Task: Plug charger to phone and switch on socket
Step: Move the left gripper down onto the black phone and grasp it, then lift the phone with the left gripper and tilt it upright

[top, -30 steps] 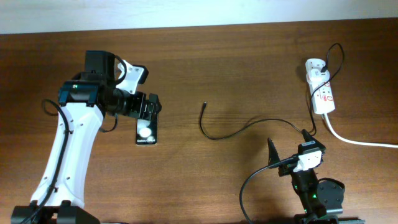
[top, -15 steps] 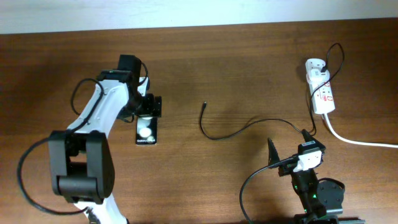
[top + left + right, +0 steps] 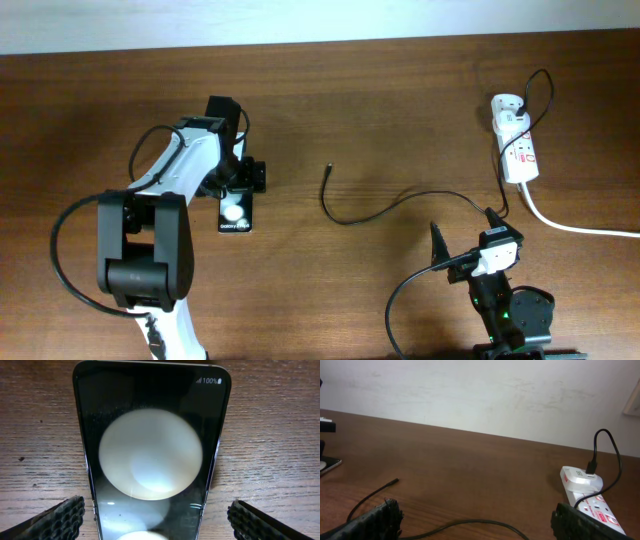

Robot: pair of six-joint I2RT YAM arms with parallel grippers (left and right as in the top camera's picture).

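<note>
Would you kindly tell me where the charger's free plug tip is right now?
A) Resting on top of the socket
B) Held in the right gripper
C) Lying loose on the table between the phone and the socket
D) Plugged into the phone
C: in the overhead view the charger tip lies bare on the table, apart from the phone and well away from the socket.

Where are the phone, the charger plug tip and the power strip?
phone (image 3: 236,210), overhead view, on the white round patch on its face.
charger plug tip (image 3: 328,170), overhead view, on the free end of the black cable.
power strip (image 3: 518,148), overhead view, on the middle of its white body.
</note>
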